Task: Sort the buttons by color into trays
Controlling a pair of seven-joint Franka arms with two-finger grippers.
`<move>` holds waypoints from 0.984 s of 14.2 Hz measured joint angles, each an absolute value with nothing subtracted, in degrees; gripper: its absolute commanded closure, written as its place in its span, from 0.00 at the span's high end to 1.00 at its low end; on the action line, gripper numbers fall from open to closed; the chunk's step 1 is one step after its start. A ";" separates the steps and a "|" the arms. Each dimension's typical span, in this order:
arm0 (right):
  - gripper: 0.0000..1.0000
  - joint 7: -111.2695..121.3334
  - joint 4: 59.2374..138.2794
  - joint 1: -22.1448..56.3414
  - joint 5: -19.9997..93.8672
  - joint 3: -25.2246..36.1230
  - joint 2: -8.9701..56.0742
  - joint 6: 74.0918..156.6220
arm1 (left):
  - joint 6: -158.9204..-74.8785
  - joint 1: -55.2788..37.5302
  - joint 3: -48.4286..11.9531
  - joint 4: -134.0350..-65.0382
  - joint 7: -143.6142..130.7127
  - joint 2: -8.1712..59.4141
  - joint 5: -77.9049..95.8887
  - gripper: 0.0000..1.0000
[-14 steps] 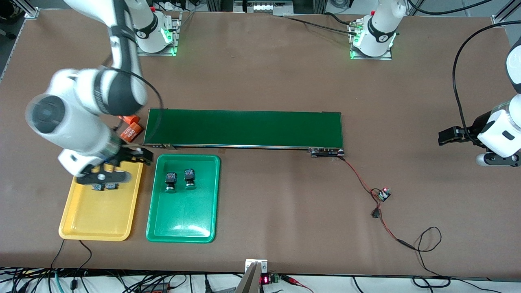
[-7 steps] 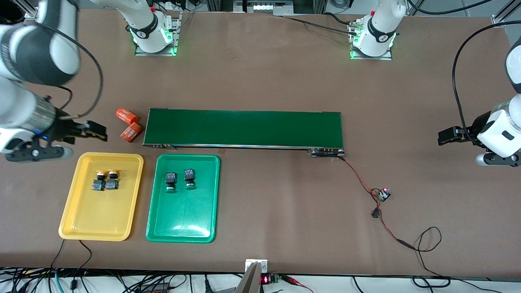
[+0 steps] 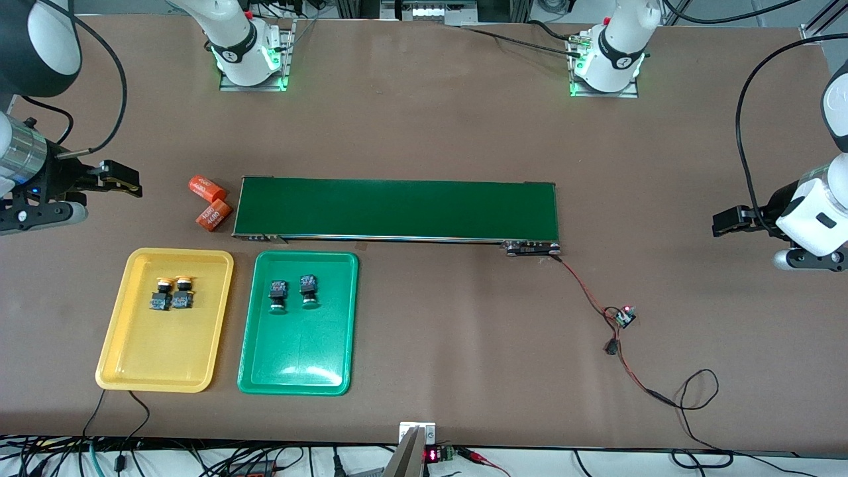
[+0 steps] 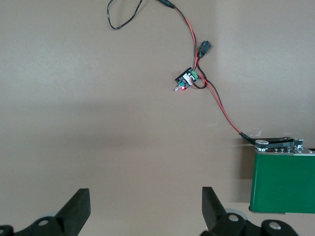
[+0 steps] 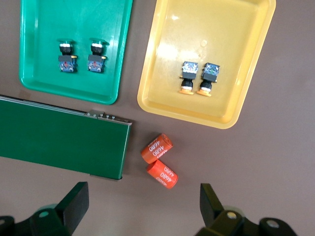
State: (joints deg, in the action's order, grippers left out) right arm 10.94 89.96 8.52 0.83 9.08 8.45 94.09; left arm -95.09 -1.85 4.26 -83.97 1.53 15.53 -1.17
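Since the earlier frame, the right tool (image 3: 126, 180) has withdrawn from over the yellow tray (image 3: 119, 361), fingers spread and empty; the left tool (image 3: 725, 222) waits released over the counter (image 3: 424, 126). Green tray (image 3: 255, 371) holds both green buttons (image 3: 293, 293), yellow tray both yellow buttons (image 3: 171, 293): probably light, rigid, best pinched across the black body.

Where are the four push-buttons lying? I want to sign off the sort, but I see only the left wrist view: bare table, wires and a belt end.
Observer: Two black-bodied push-buttons with yellow-orange caps lie side by side in the shallow yellow plastic tray.
Operator: And the green ones?
Observer: Both green-capped push-buttons lie in the shallow green plastic tray, beside the yellow one.
Operator: My left claw waits open over bare table. Is the right claw holding anything?
Observer: No, it hangs open and empty over bare table at the right arm's end.
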 measured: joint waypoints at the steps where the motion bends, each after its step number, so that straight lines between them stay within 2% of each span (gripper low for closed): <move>1: 1.00 10.85 92.51 4.63 0.83 5.49 6.83 96.27 | -95.09 -1.86 4.26 -83.97 1.53 15.54 -1.17 1.00; 4: 1.00 9.02 98.50 -0.29 0.79 1.30 1.76 96.33 | -95.09 -1.86 4.26 -83.97 1.53 15.53 -1.17 1.00; 8: 1.00 8.12 99.18 -1.67 0.24 0.70 -3.38 92.22 | -95.09 -1.86 4.12 -83.97 1.53 15.54 -1.17 1.00; 14: 1.00 4.01 99.27 -1.35 0.24 -0.09 -2.63 93.75 | -95.09 -1.86 4.06 -83.97 1.53 15.54 -1.17 1.00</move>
State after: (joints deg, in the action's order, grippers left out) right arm 4.01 99.27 -1.35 0.24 -0.09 -2.63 93.75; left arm -95.09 -1.86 4.06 -83.97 1.53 15.54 -1.17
